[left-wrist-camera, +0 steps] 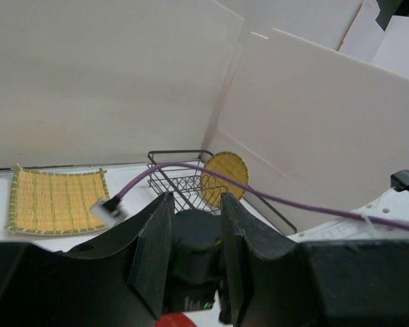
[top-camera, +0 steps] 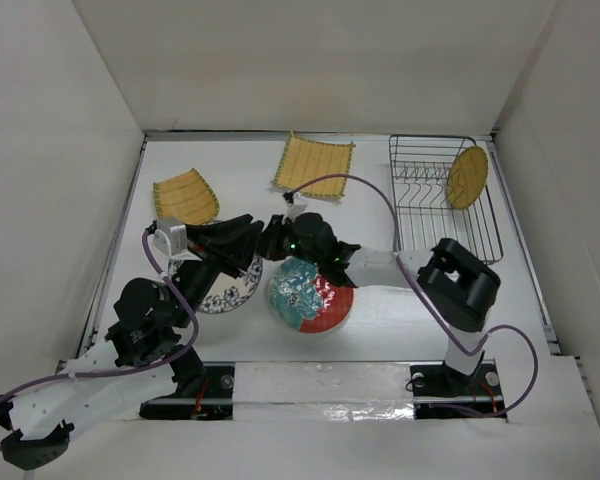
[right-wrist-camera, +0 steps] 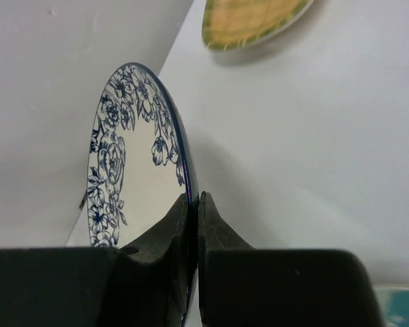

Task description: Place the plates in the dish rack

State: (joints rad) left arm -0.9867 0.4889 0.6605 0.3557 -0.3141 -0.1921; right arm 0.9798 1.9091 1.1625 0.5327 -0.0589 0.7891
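Round white plate w/ dark-blue floral pattern [right-wrist-camera: 133,163] sits left of centre, partly under both arms; right tool [right-wrist-camera: 193,204] is clamped on its rim, one finger each side; plate's tilt unclear. Just right of it, large round red plate w/ teal-white pattern [top-camera: 315,295] lies flat on white surface [top-camera: 400,320], near centre. Left tool [left-wrist-camera: 196,204] has jaws apart, gripping nothing; black part of right arm shows betw. them. Small round yellow plate [top-camera: 468,177] stands upright in black thin-wire dish rack [top-camera: 420,215], far right. Two square yellow ribbed plates lie flat, one far left [top-camera: 185,197], other far centre [top-camera: 315,165]. Purple cable [left-wrist-camera: 259,194] arcs above.
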